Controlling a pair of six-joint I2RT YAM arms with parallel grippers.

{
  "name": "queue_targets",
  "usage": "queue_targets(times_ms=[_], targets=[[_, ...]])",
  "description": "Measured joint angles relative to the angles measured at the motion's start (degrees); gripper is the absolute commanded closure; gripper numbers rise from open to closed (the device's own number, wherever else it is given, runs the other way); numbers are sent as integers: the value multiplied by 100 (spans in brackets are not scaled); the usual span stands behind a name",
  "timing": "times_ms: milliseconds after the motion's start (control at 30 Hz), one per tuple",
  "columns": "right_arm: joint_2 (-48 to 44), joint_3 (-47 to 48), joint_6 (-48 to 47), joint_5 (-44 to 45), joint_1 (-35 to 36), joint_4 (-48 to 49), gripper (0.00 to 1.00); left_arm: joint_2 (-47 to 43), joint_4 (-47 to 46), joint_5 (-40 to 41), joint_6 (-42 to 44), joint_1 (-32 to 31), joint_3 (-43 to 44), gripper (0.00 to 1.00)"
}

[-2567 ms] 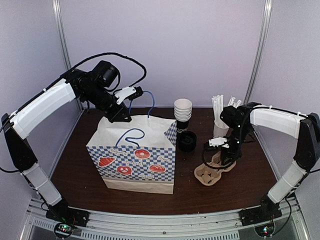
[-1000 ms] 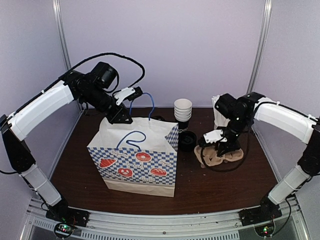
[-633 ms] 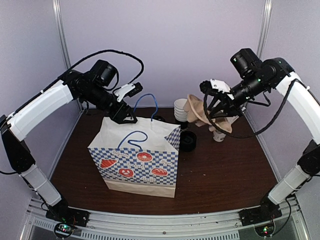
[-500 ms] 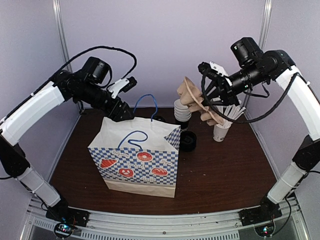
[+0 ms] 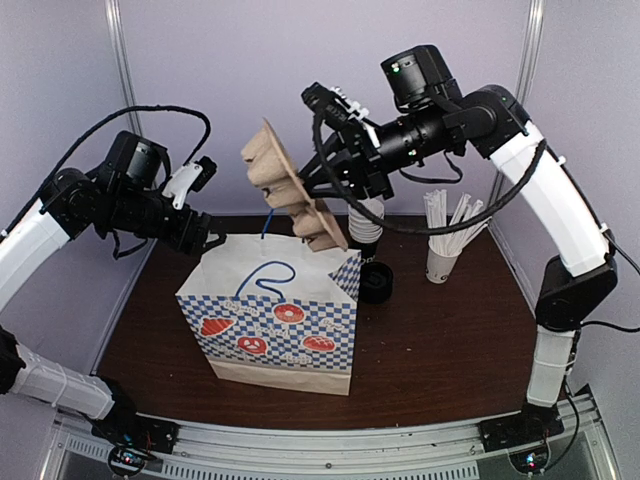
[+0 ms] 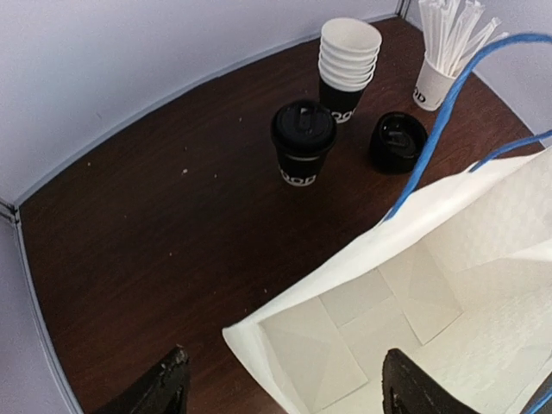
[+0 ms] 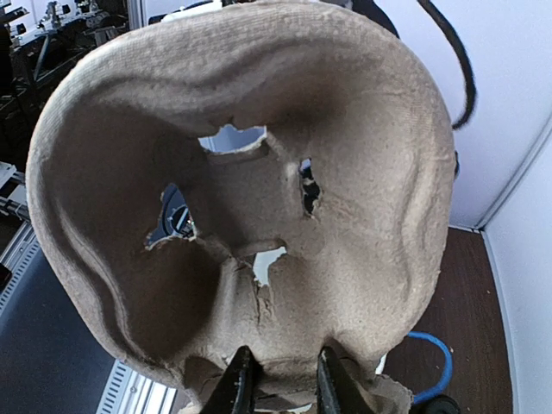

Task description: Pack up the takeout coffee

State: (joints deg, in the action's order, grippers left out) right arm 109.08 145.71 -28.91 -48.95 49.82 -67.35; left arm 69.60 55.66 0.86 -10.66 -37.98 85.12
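Note:
The takeout coffee (image 6: 303, 142), a small black cup with a black sip lid, stands on the table behind the bag; in the top view it is hidden behind the carrier. My right gripper (image 5: 325, 190) (image 7: 283, 379) is shut on the middle ridge of a brown pulp cup carrier (image 5: 290, 195) (image 7: 259, 172), which it holds tilted in the air over the open paper bag (image 5: 270, 320) (image 6: 388, 293). At the bag's rear left corner my left gripper (image 5: 198, 236) (image 6: 285, 388) is open, and the bag's rim corner lies between its fingers, apart from both.
Behind the bag stand a stack of paper cups (image 6: 348, 56) (image 5: 365, 225), a short black stack of lids (image 6: 398, 142) (image 5: 375, 283) and a white cup of straws (image 6: 434, 82) (image 5: 440, 262). The bag's blue handle (image 6: 448, 112) arches up. The dark table (image 5: 450, 340) is walled on three sides.
My right arm lifted the carrier off the table and swung it left, above the bag. My left gripper opened, let go of the bag's rim and drew back to the left.

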Motion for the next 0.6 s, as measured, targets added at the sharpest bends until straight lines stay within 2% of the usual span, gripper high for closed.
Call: queue_targets(times_ms=[133, 400, 600], targets=[[431, 157, 369, 155, 424, 407, 76, -162, 146, 144, -221, 0, -352, 23], [1043, 214, 804, 813, 522, 1075, 75, -358, 138, 186, -372, 0, -426, 23], [1071, -389, 828, 1143, 555, 1377, 75, -350, 138, 240, -382, 0, -544, 23]])
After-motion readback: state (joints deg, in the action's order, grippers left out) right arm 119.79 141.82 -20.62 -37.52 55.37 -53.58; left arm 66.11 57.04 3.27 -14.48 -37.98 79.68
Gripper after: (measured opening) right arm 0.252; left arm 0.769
